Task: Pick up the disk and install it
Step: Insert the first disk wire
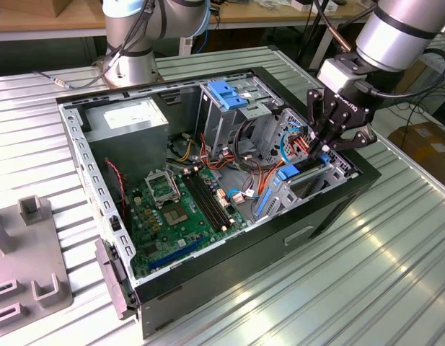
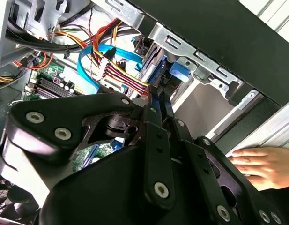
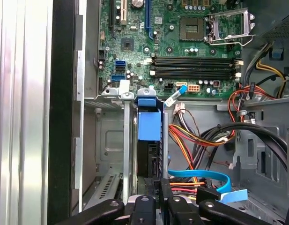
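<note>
The disk (image 3: 149, 157) stands on edge in a bay slot at the front corner of the open computer case (image 1: 229, 252). Its dark narrow end faces up and a light-blue plastic rail (image 3: 149, 123) runs along it. The exterior view shows the blue rail (image 1: 288, 173) just under my gripper (image 1: 324, 148), which reaches down into the case at the exterior view's right. In both wrist views my gripper (image 3: 163, 185) (image 2: 161, 101) has its two black fingers nearly closed. Their tips sit right at the disk's blue tab (image 2: 180, 71), and something thin seems to be clamped between them.
Red, yellow and blue cables (image 3: 200, 176) crowd the space beside the bay. An upright cage with a blue top (image 1: 229, 94) and a grey power-supply box (image 1: 128, 119) stand behind the green motherboard (image 1: 179, 209). A person's hand (image 2: 261, 164) rests outside the case wall. A grey fixture (image 1: 27, 267) lies at the exterior view's left.
</note>
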